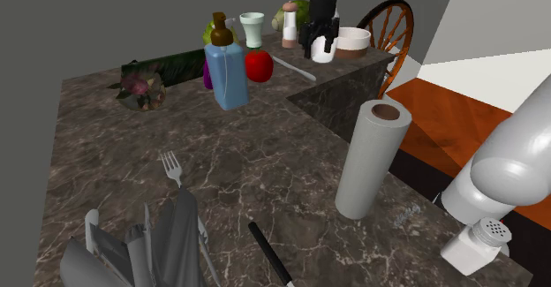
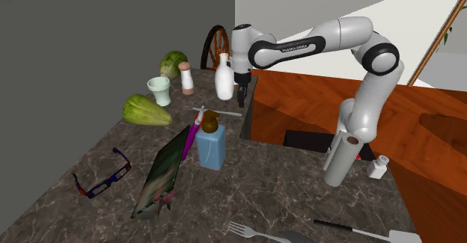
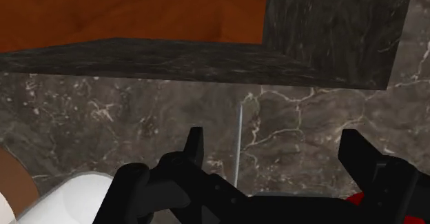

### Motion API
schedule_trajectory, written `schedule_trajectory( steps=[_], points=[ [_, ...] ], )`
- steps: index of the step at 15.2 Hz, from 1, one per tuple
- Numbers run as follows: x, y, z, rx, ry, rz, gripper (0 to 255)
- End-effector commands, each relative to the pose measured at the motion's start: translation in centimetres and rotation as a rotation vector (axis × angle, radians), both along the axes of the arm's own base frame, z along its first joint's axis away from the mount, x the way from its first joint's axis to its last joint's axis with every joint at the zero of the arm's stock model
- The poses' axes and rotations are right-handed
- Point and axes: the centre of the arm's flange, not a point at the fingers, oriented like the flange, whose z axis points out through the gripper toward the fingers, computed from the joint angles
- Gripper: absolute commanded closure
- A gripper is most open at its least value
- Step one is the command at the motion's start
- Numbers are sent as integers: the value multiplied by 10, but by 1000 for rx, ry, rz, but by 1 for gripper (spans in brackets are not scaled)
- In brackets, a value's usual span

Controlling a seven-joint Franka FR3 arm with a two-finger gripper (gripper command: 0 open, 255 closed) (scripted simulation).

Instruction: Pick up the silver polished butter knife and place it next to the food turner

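Note:
The silver butter knife (image 1: 293,67) lies flat on the dark marble counter (image 1: 265,153) near its far end, beside a red apple (image 1: 259,65); it is the thin pale strip (image 2: 217,112) in the second exterior view. My black gripper (image 1: 320,40) hangs open a little above the knife's end nearest the counter's notch. In the wrist view the knife (image 3: 239,143) runs as a thin line on the counter between the fingers, nearer one finger (image 3: 195,147), untouched. The food turner (image 1: 267,252), black-handled, lies at the near edge, its blade (image 2: 391,237) pale.
A white bottle (image 2: 223,81) and a bowl (image 1: 351,41) stand close to the gripper. A blue soap bottle (image 1: 228,75), cup (image 1: 252,29) and pepper mill (image 1: 289,26) crowd the far end. A paper roll (image 1: 371,157), shaker (image 1: 477,244) and fork (image 1: 172,166) lie nearer the turner.

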Motion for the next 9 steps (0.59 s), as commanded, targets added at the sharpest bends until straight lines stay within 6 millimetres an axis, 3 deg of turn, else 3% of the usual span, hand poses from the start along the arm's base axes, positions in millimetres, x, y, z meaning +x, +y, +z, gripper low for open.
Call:
schedule_trajectory(
  steps=[1, 8, 9],
  points=[
    [27, -3, -9, -10, 1, -12, 0],
    [114, -14, -36, -43, 8, -55, 0],
    [114, -14, -41, -43, 8, -55, 0]
  ],
)
